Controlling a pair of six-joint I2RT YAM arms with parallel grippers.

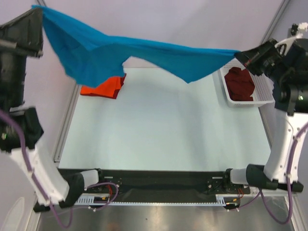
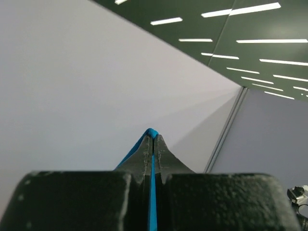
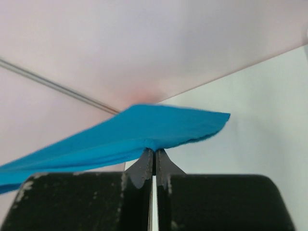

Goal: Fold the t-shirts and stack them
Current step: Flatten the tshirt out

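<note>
holding the blue t-shirt [image 1: 144, 50] aloft, arms raised; left gripper [image 2: 153, 138] and right gripper [image 3: 154, 155] each pinch it

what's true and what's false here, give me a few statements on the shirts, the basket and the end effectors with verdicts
1. The blue t-shirt hangs in the air, stretched between the left end effector and the right end effector. True.
2. The left end effector is open. False: it is shut on the blue t-shirt.
3. The orange t-shirt lies on the table at the far left. True.
4. The white basket holds nothing. False: maroon cloth lies in it.
</note>
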